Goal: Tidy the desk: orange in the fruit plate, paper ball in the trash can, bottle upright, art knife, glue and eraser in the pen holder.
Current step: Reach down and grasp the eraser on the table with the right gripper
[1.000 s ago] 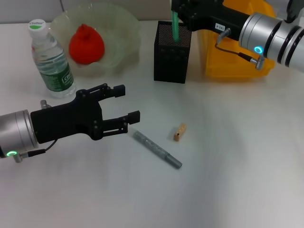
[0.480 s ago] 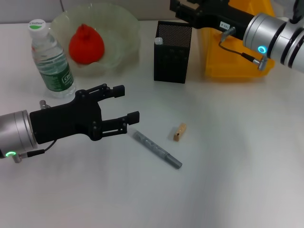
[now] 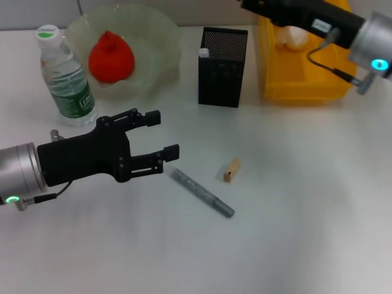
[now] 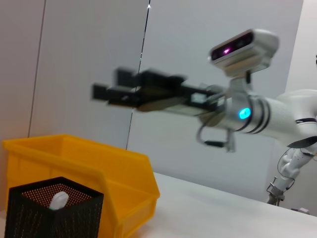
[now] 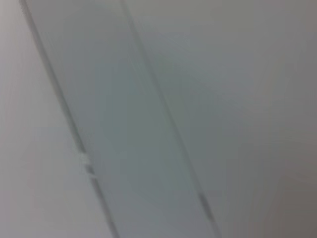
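Glue now dropped in pen holder [image 3: 223, 67], right gripper [image 4: 106, 89] pulled back empty, spread unclear; left gripper [image 3: 165, 136] open over art knife [image 3: 202, 193].

orange [image 3: 111, 56] in fruit plate [image 3: 160, 37], bottle [image 3: 65, 76] upright

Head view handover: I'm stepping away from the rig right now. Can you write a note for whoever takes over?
Left end effector: open, empty, hovering beside the grey pen-shaped art knife.
Right end effector: raised over the yellow plastic trash can.
Done: red-orange orange in the pale-green glass fruit plate; white paper ball in the trash can; clear plastic bottle upright; a white-tipped item, likely the glue, in the black mesh pen holder.
Left: art knife and small tan eraser, both on the white table, go into the pen holder.
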You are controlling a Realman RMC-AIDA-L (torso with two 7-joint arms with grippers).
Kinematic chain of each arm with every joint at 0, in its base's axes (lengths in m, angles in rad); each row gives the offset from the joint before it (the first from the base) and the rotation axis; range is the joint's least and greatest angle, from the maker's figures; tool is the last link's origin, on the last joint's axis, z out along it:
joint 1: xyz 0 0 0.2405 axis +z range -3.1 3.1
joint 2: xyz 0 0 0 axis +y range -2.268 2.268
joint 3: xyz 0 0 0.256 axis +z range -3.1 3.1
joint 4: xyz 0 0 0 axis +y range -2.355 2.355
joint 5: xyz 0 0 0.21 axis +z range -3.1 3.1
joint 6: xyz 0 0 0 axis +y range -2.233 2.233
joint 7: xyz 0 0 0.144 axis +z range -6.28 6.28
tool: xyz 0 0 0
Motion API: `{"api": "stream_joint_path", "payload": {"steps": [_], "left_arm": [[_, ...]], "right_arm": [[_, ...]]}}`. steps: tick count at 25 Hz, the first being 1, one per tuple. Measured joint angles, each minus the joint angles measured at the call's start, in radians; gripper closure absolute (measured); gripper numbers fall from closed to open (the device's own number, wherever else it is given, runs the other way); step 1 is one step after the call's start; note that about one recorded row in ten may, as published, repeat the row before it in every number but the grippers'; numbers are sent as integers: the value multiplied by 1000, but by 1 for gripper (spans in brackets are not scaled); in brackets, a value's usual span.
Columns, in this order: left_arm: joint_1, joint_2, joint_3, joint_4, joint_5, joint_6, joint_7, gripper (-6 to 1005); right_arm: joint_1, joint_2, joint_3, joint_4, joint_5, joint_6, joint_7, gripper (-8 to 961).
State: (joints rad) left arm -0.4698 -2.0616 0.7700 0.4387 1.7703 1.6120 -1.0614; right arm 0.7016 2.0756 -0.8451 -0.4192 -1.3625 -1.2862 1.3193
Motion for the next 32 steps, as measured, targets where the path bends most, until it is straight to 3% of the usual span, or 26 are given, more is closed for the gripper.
{"api": "stream_joint_path", "payload": {"steps": [6,10,12,13,16,19,22,24,29,32], "left_arm": [[6,2,0,0,0,5,0,186],[8,2,0,0,0,5,0,186],[9,2,1,0,4,5,0,186],[9,2,1,1,5,4,0,186],[8,3,5,4,7,1,0,186],[9,7,7,5,8,0,0,187],[18,20,9,6,11,-2,0,187],[20,24,9,7,15,-2,0,187],[30,41,11,9,24,5,-2,187],[34,44,6,9,24,5,-3,187]], "right_arm": [[-66,-33,0,-154,-160,-226,221,173],[-48,-63,0,-237,-365,-309,371,175],[-15,-69,0,-295,-545,-340,451,175],[-15,-69,0,-295,-545,-340,451,176],[25,-59,-1,-341,-702,-353,499,176],[87,-28,-41,-379,-913,-336,541,178],[117,-12,-89,-382,-996,-299,561,181],[137,1,-179,-372,-1035,-232,582,183],[157,7,-319,-332,-1014,-134,609,188],[168,8,-349,-309,-1006,-114,613,191]]}}
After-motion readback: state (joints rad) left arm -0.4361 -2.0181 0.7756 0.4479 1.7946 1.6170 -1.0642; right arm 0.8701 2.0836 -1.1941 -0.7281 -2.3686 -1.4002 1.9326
